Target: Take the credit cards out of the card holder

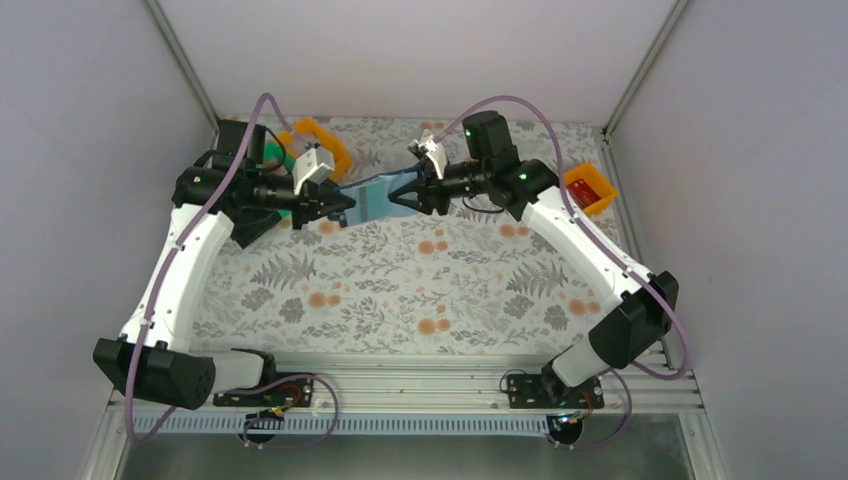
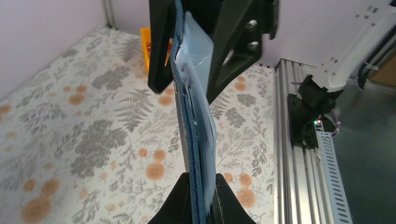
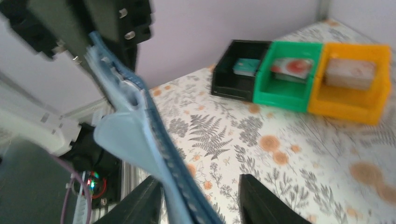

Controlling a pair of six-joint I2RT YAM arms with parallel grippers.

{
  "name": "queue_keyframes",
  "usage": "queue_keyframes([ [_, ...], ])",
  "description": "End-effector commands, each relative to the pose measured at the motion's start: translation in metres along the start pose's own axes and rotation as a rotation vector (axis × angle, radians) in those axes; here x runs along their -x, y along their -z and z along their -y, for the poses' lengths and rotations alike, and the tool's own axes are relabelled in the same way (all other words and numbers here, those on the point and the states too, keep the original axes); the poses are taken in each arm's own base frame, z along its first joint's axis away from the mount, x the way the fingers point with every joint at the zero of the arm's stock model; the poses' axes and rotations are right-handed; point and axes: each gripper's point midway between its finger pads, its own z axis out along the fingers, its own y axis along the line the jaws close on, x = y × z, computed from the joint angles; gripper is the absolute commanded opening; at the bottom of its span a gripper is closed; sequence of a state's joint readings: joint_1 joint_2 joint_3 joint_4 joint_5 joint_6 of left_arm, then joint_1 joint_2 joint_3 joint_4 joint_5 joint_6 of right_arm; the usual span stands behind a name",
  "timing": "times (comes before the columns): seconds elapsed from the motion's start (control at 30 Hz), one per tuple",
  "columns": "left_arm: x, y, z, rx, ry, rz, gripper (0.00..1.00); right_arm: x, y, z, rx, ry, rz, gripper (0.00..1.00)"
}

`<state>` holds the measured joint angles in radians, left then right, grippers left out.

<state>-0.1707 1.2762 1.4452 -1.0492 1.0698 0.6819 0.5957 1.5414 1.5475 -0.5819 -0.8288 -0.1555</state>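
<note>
Left gripper (image 2: 201,189) clamps the holder (image 2: 196,116) aloft above the table (image 1: 400,290), right gripper (image 3: 200,182) spread at its other end: mid-extraction, and next the right must pinch a card edge, not the pocket.

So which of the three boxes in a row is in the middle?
The green bin: the black bin is on one side of it and the orange bin on the other.
</note>
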Motion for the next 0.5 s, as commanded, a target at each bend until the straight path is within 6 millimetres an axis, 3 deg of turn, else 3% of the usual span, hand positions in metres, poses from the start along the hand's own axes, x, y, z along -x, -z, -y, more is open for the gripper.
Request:
queue_keyframes([
  [0.0,-0.004,0.002,-0.014,0.086,0.084,-0.017,0.03,0.012,0.020,0.028,-0.231,-0.030,0.043,0.54],
  [0.13,-0.016,0.004,-0.036,0.189,0.137,-0.058,0.02,0.015,0.045,0.050,-0.446,-0.077,0.040,0.69],
  [0.23,-0.024,0.007,-0.052,0.268,0.171,-0.085,0.02,0.021,0.076,0.069,-0.661,-0.152,0.053,0.70],
  [0.3,-0.026,0.008,-0.057,0.292,0.188,-0.085,0.02,0.029,0.090,0.070,-0.751,-0.192,0.077,0.65],
  [0.37,-0.028,0.008,-0.061,0.302,0.208,-0.081,0.02,0.038,0.085,0.055,-0.758,-0.195,0.117,0.60],
  [0.47,-0.031,0.008,-0.063,0.297,0.235,-0.071,0.02,0.045,0.030,0.009,-0.560,-0.145,0.149,0.57],
])
